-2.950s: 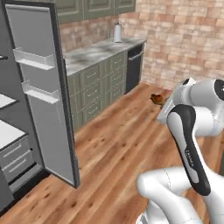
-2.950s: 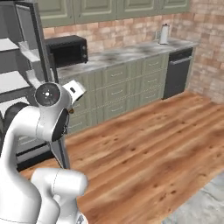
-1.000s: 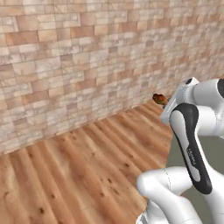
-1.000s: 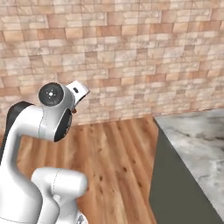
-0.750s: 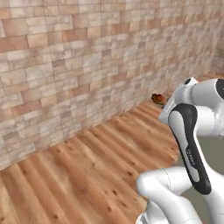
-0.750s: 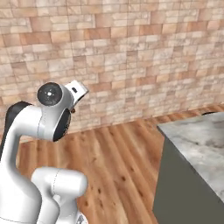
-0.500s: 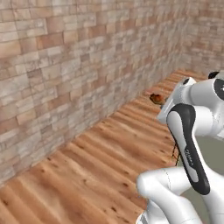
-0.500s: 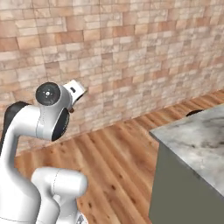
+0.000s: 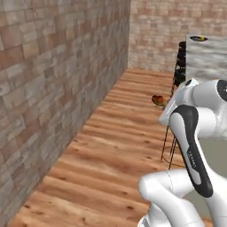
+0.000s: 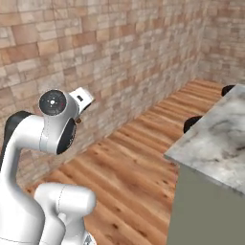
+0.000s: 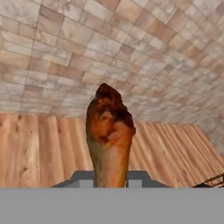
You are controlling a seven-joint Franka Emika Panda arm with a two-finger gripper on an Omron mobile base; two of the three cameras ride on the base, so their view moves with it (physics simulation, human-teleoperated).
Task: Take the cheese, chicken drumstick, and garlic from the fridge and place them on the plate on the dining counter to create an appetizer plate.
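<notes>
My gripper [image 11: 110, 178] is shut on the chicken drumstick [image 11: 109, 131], whose thick orange-brown end points away from the hand. From the left base view the chicken drumstick [image 9: 157, 99] sticks out in front of the white hand, held high above the wood floor. The dining counter [image 9: 206, 58] lies ahead to the right, and its marbled slab [image 10: 215, 136] runs along the right side. At its far end lies a dark plate [image 9: 201, 39] with a small yellow bit on it, too small to make out. The fridge and garlic are out of view.
A brick wall [image 9: 53, 80] runs along the left and meets another brick wall [image 9: 155, 31] at the far end. Black stools [image 9: 181, 60] stand by the counter, and two stool seats [image 10: 193, 123] sit at its left edge. Wood floor [image 9: 111, 146] lies open between wall and counter.
The whole picture has swung as the base turned: the brick wall slid past and the counter with its stools came further into view. The drumstick stays held in the gripper.
</notes>
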